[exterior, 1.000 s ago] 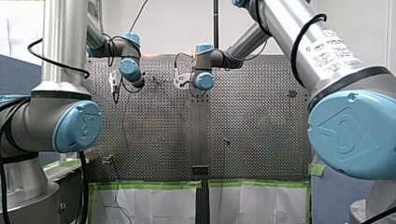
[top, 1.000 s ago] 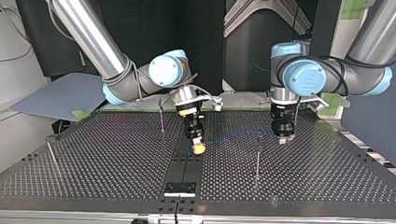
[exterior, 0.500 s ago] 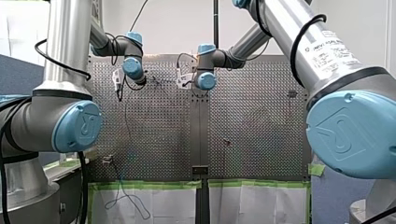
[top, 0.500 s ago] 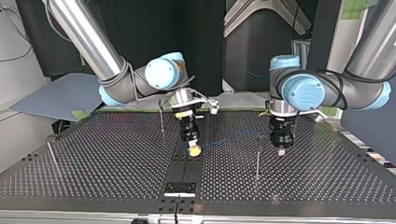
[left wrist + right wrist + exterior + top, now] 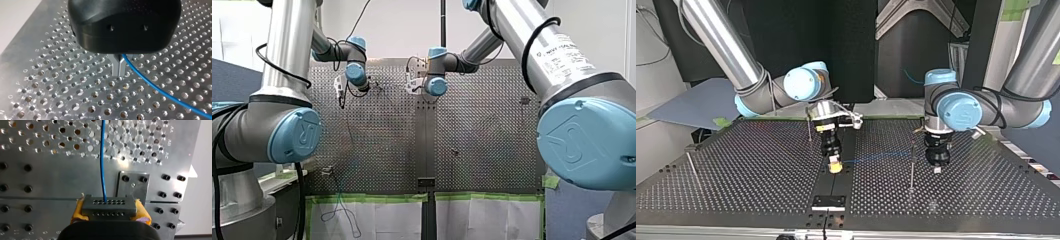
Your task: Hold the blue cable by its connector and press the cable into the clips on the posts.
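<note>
post point(image 5: 911, 167) beside left claw point(image 5: 937, 170), blue cable point(image 5: 876, 158) stretched across

You're looking at mostly bare metal & matt black plastic.
Table point(image 5: 62, 180): dull brushed metal, drilled holes w/ brighter rims. Cable point(image 5: 160, 88): smooth blue jacket, slight gloss. Connector point(image 5: 109, 206): dark matt plastic. Right gripper point(image 5: 110, 210) pads point(image 5: 77, 210): yellow, rubbery, ragged edges. Left gripper point(image 5: 119, 72): matt black housing, bare metal fingers point(image 5: 116, 66). Right arm point(image 5: 721, 40): satin metal tube, glossy blue cap.
</note>
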Robot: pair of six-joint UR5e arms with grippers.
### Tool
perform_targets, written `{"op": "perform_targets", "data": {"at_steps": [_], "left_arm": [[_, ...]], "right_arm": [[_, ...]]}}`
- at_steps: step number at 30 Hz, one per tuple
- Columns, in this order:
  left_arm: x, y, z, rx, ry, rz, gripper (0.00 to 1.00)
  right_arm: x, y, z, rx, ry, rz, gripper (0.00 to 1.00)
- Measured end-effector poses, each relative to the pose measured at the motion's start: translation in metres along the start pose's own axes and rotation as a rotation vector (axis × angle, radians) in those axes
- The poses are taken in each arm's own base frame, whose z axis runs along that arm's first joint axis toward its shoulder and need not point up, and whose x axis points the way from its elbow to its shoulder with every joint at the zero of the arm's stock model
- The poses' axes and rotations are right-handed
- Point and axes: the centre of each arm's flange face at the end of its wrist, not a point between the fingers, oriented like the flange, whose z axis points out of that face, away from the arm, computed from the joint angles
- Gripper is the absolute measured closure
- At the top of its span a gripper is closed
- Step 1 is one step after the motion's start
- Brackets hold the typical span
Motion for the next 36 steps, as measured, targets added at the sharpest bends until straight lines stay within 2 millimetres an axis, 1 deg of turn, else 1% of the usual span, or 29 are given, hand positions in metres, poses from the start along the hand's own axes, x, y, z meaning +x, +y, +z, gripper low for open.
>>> {"op": "perform_targets", "data": {"at_steps": [7,19,20,21,22,23,24,25,26,27,28,36], "left_arm": [[-0.0035,0.0025,0.0058,-0.01,0.001,0.006,1.0],[-0.0043,0.0031,0.0073,-0.005,-0.005,0.017,1.0],[-0.0045,0.0029,0.0074,-0.003,-0.006,0.021,0.91],[-0.0045,0.0028,0.0075,-0.002,-0.007,0.025,0.91],[-0.0046,0.0025,0.0074,-0.002,-0.007,0.031,0.66],[-0.0048,0.0023,0.0073,-0.001,-0.008,0.035,0.51],[-0.0048,0.0023,0.0073,-0.002,-0.008,0.041,0.51],[-0.0048,0.0023,0.0071,-0.004,-0.008,0.048,0.25],[-0.0048,0.0025,0.007,-0.007,-0.008,0.054,0.05],[-0.0047,0.0026,0.0067,-0.012,-0.007,0.06,0.05],[-0.0043,0.003,0.006,-0.018,-0.003,0.066,0.0],[0.0002,0.0045,-0.0014,-0.066,0.041,0.087,0.0]], "right_arm": [[-0.0011,0.0103,0.004,-0.013,0.004,-0.003,1.0],[-0.0018,0.0115,0.0037,-0.012,0.001,-0.005,1.0],[-0.0022,0.0115,0.0034,-0.012,-0.001,-0.006,1.0],[-0.0026,0.0114,0.0032,-0.012,-0.002,-0.007,1.0],[-0.0027,0.0114,0.0031,-0.011,-0.002,-0.008,1.0],[-0.0027,0.0113,0.003,-0.011,-0.002,-0.008,1.0],[-0.0026,0.011,0.003,-0.011,-0.002,-0.009,1.0],[-0.0023,0.0106,0.003,-0.01,-0.002,-0.009,1.0],[-0.002,0.0101,0.0029,-0.01,-0.002,-0.01,1.0],[-0.0017,0.0094,0.0028,-0.009,-0.002,-0.01,1.0],[-0.0016,0.0091,0.0027,-0.008,-0.002,-0.011,1.0],[-0.0029,0.0081,0.0016,-0.008,-0.005,-0.012,1.0]]}}
